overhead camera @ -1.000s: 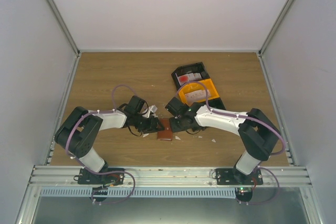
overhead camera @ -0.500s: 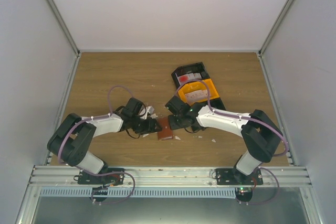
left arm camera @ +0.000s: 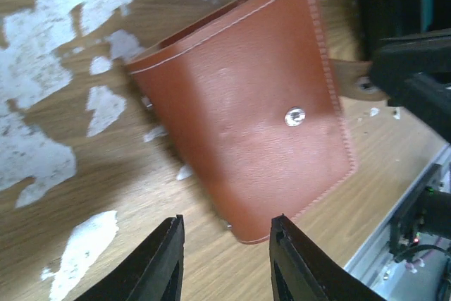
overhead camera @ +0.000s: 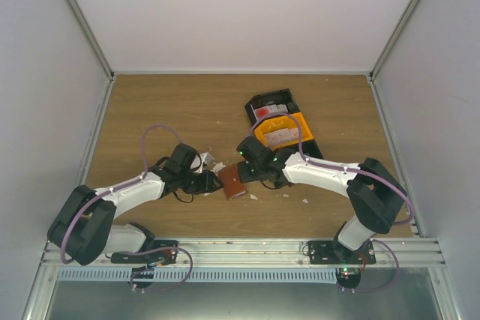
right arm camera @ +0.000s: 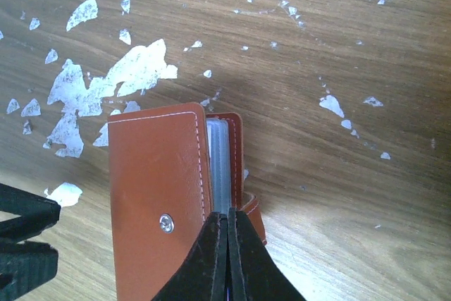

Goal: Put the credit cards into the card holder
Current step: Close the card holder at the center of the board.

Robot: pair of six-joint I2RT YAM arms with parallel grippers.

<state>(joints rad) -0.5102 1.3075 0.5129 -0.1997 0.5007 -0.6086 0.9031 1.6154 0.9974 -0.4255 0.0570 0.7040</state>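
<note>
The reddish-brown card holder (overhead camera: 232, 182) lies near the table's middle between both grippers, its snap side up (left arm camera: 246, 103). My right gripper (right arm camera: 227, 218) is shut on its near edge, where the blue-grey inner leaves (right arm camera: 224, 163) end. The cover (right arm camera: 158, 195) stands slightly apart from them. My left gripper (left arm camera: 225, 225) is open, and the holder's lower corner sits just beyond its fingertips without touching them. Credit cards lie in the bins: a red-and-white one (overhead camera: 264, 112) and a whitish one (overhead camera: 281, 136).
A black bin (overhead camera: 289, 100) and a yellow bin (overhead camera: 301, 122) stand behind the right arm. White torn scraps (right arm camera: 134, 68) are scattered on the wood around the holder (left arm camera: 35, 153). The table's metal front rail (overhead camera: 240, 249) runs close behind both arm bases.
The left arm has stretched lower and its jaws have narrowed. The holder has shifted a little left and tilted, still pinched by the right gripper.
</note>
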